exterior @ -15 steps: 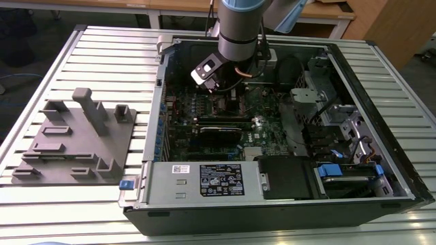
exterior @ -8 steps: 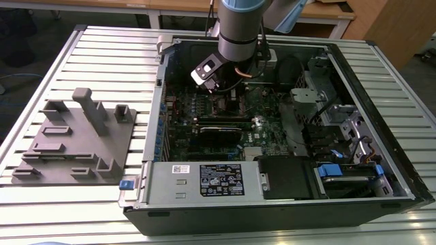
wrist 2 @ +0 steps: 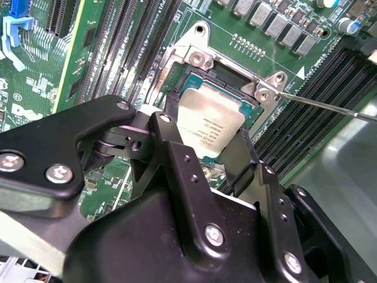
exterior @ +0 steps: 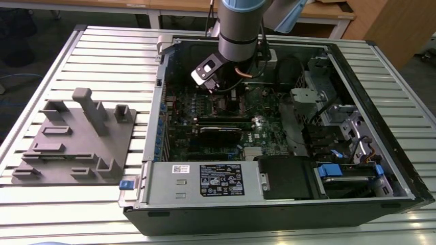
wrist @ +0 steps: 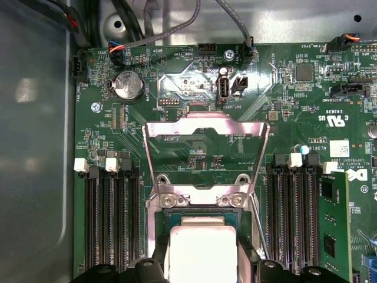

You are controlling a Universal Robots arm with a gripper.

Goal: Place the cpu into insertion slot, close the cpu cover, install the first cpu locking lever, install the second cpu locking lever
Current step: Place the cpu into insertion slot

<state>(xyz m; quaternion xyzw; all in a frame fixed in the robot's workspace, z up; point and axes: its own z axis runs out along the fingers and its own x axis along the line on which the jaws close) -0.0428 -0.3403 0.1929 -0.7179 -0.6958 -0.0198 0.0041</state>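
Hand (wrist 2: pixel 206 137) grips the cpu (wrist 2: pixel 211 118) at the insertion slot (wrist 2: pixel 206 69); any tilt or offset could wedge it against the rim.

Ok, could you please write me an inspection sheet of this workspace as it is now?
Surface: slatted metal table carrying an open computer case.
Job's things: cpu at the insertion slot; whether it is seated cannot be told. The cpu cover is swung open. A thin locking lever juts out from the slot's corner.
Clutter: grey fixture tray on the table, at the exterior view's left.
Grippers: gripper placed around the cpu.
Cables: wires plugged in along the motherboard edge.
Surroundings: wooden desks behind the table.
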